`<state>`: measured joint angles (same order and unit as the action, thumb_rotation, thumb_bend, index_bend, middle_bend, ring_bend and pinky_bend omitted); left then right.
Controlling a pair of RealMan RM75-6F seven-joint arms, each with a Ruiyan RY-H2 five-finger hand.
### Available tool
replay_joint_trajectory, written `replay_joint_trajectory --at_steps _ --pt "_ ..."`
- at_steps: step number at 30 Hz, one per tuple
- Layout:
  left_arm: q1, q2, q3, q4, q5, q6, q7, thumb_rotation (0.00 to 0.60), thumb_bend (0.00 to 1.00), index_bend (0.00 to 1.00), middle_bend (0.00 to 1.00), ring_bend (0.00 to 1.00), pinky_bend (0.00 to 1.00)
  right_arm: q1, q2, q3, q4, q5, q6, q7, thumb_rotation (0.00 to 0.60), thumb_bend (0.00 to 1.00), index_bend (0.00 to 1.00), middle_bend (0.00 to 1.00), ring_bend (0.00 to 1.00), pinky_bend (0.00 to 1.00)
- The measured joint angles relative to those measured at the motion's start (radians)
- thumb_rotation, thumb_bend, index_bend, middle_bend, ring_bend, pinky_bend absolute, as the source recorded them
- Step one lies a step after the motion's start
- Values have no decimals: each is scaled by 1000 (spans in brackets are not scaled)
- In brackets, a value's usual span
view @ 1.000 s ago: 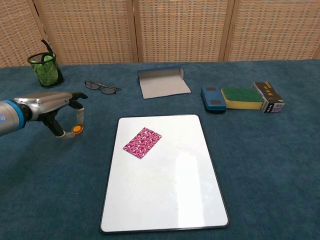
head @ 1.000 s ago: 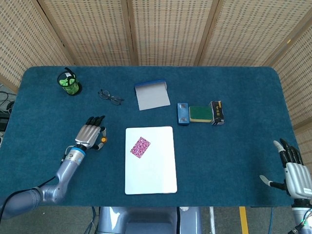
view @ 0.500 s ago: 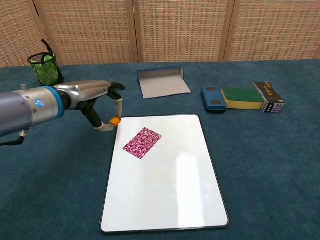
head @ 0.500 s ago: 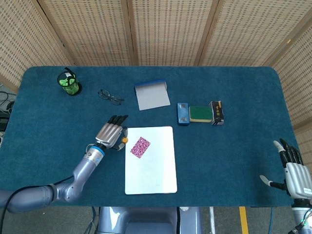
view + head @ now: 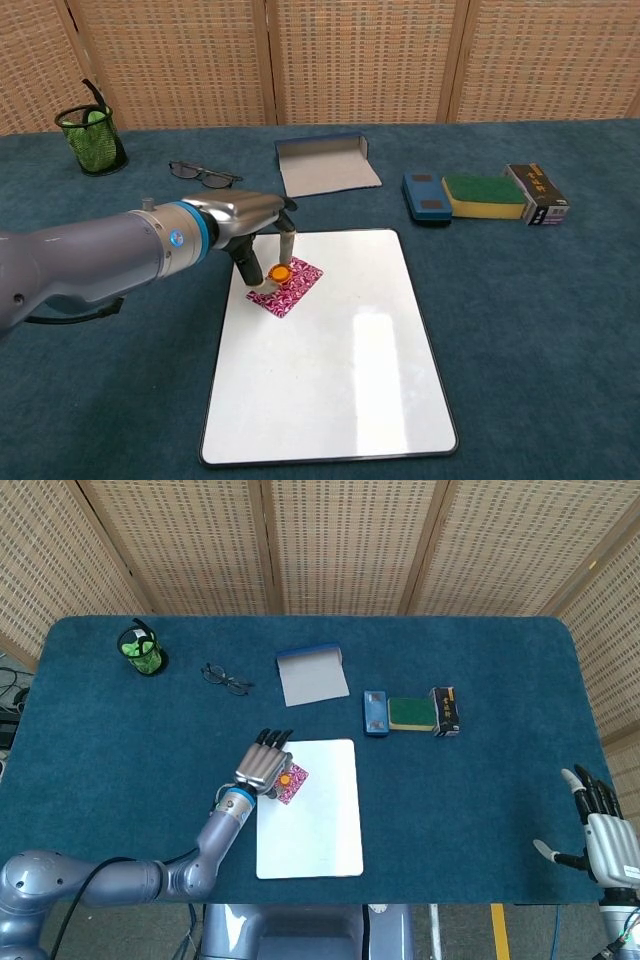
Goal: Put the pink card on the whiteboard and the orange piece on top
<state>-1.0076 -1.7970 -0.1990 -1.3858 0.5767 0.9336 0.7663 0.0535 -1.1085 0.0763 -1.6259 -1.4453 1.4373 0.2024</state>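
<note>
A pink patterned card (image 5: 295, 289) (image 5: 293, 785) lies on the upper left part of the whiteboard (image 5: 340, 370) (image 5: 318, 820). My left hand (image 5: 255, 220) (image 5: 263, 765) hovers over the card and pinches a small round orange piece (image 5: 279, 272) (image 5: 286, 778) between thumb and a finger, right at the card's surface. Whether the piece touches the card I cannot tell. My right hand (image 5: 603, 825) stays at the table's near right corner, fingers spread and holding nothing; the chest view does not show it.
At the back lie glasses (image 5: 204, 175), a green mesh pen cup (image 5: 92, 135) and an open grey-blue case (image 5: 325, 165). To the right sit a blue eraser (image 5: 426, 197), a green-yellow sponge (image 5: 484, 195) and a small black box (image 5: 536, 193).
My left hand carried the orange piece rightward from the bare cloth, past the whiteboard's left edge, to a spot over the pink card. The right hand stayed still.
</note>
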Motion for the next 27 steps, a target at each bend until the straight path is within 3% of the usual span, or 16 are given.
replay_joint_trajectory --at_steps 8,10,12,15,23,27 --pt "-17 -46 9 44 -3 23 19 600 282 541 0 0 0 0 2 0 0 1 -2 6 600 0 0 0 0 0" --pt "-18 -48 10 49 -3 28 22 600 265 459 0 0 0 1 2 0 0 1 -3 7 600 0 0 0 0 0" --pt "-18 -49 11 51 3 30 20 600 241 298 0 0 0 1 2 0 0 1 -3 8 600 0 0 0 0 0" --pt "-15 -46 12 48 14 28 11 600 214 174 0 0 0 1 3 0 0 1 -3 8 600 0 0 0 0 0" --pt "-7 -19 15 13 30 24 -3 600 187 7 0 0 0 1 3 0 -2 2 -3 7 600 0 0 0 0 0" --pt "7 15 14 -40 76 36 -32 600 72 0 0 0 0 1 3 0 -1 2 -4 11 600 0 0 0 0 0"
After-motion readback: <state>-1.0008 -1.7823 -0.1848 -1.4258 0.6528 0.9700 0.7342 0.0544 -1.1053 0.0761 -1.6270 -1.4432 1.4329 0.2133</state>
